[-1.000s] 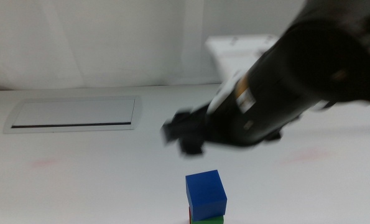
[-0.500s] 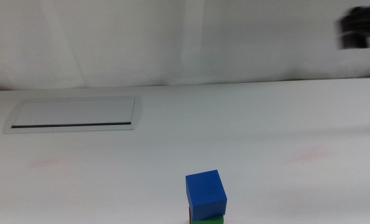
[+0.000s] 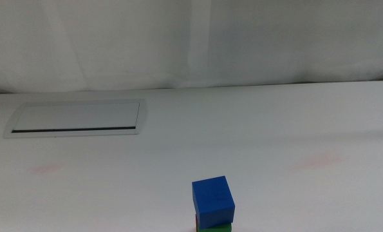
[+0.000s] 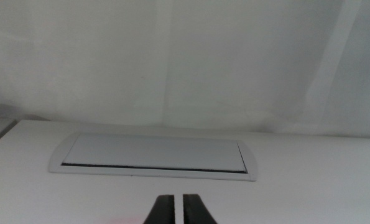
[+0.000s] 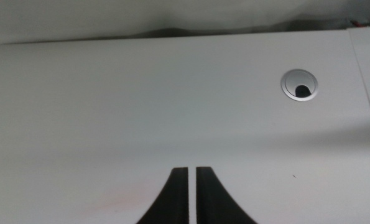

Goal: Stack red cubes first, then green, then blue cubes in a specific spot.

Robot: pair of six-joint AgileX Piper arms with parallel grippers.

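White table (image 3: 255,122) carries a grey-framed panel (image 3: 75,118) at 10 o'clock. At 6 o'clock the blue cube (image 3: 213,202) sits on the green cube (image 3: 217,228); a red sliver shows at the stack's base edge. Left gripper (image 4: 178,205) and right gripper (image 5: 192,180) face bare tabletop, jaws nearly closed, holding nothing.

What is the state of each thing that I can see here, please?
blue cube: on top of the stack, resting on the green cube, free.
green cube: under the blue one, mostly cut off.
red cube: only a sliver shows.
left gripper: shut, empty, facing the grey panel.
right gripper: shut, empty, over bare table.
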